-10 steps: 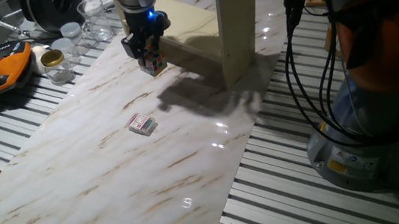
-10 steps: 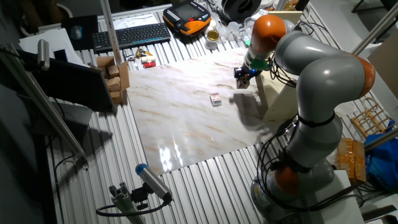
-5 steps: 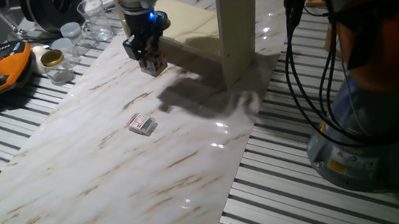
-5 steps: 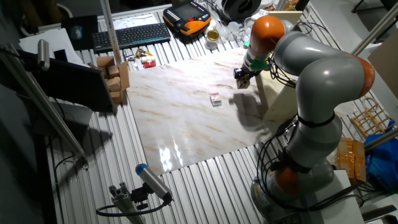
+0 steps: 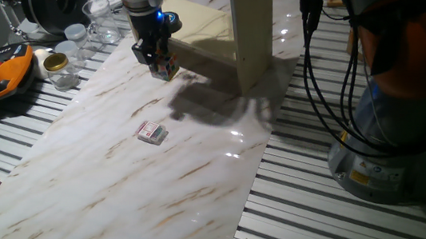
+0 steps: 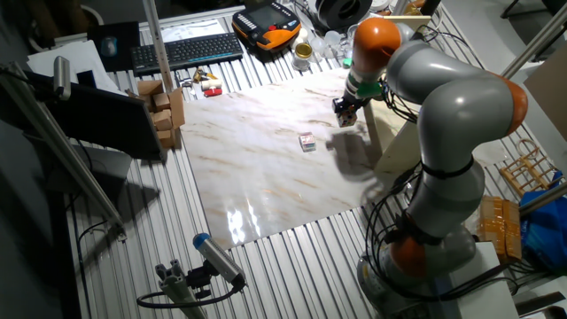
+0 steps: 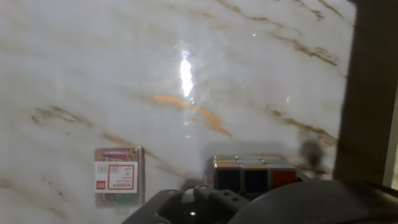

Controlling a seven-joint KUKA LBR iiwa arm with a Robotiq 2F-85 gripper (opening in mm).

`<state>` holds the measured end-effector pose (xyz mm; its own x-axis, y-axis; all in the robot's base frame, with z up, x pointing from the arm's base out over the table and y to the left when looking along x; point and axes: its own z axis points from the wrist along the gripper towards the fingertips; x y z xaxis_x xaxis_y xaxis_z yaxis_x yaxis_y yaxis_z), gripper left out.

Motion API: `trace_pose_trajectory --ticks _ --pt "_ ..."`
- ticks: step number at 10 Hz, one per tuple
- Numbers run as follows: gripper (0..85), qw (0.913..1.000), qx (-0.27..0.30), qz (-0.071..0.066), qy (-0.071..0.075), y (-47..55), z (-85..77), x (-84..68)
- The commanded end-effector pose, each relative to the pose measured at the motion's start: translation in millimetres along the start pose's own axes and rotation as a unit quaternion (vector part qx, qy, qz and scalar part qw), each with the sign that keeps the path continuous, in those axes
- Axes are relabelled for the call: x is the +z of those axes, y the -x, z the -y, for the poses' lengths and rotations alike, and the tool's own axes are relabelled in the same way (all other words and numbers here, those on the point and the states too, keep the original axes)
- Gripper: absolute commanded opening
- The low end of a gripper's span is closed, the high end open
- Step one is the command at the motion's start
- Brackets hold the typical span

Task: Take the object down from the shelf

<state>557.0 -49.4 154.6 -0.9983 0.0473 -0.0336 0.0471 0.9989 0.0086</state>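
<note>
White marble-patterned board point(image 5: 125, 194) fills the middle of the fixed views, laid over a ribbed metal table point(image 5: 302, 198), with clutter of jars and an orange handset along the upper left. At the upper centre of one fixed view the arm point(image 6: 443, 97) reaches down from the top edge, its gripper point(image 5: 159, 61) pointing at the board, fingers closed on a multicoloured cube point(image 5: 163, 66). The cube hangs in the air, well clear of the marble. In the hand view the cube point(image 7: 252, 174) shows at the bottom centre between the dark finger bases. Just right of it stands the shelf point(image 5: 247, 27), its pale upright panel rising out of the top of the frame, its flat board behind the gripper. The shelf edge point(image 7: 367, 93) runs down the right side of the hand view, close to the cube. A small red-and-white box point(image 5: 151, 132) lies lower left of the gripper, well apart. Lower and left marble is open
</note>
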Motion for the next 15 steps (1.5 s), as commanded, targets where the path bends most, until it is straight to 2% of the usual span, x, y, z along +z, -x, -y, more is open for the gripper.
trace_pose_trajectory --ticks 1,2,3,5,8,10,12,15 --pt "0.0 1.0000 0.000 0.000 0.008 -0.2 -3.1 0.5" --pt "0.0 1.0000 0.000 0.001 0.007 1.2 -10.8 0.4" --pt "0.0 1.0000 -0.002 0.002 -0.002 2.6 -19.1 -1.0" --pt "0.0 0.9998 -0.016 0.007 -0.002 1.7 -33.1 3.2" --pt "0.0 0.9986 -0.050 0.018 -0.003 0.1 -41.5 14.9" --pt "0.0 0.9983 -0.056 0.018 -0.004 1.2 -44.6 22.7" --pt "0.0 0.9982 -0.055 0.022 0.004 0.0 -48.4 35.7" --pt "0.0 0.9987 -0.048 0.019 -0.001 -0.2 -52.0 43.5"
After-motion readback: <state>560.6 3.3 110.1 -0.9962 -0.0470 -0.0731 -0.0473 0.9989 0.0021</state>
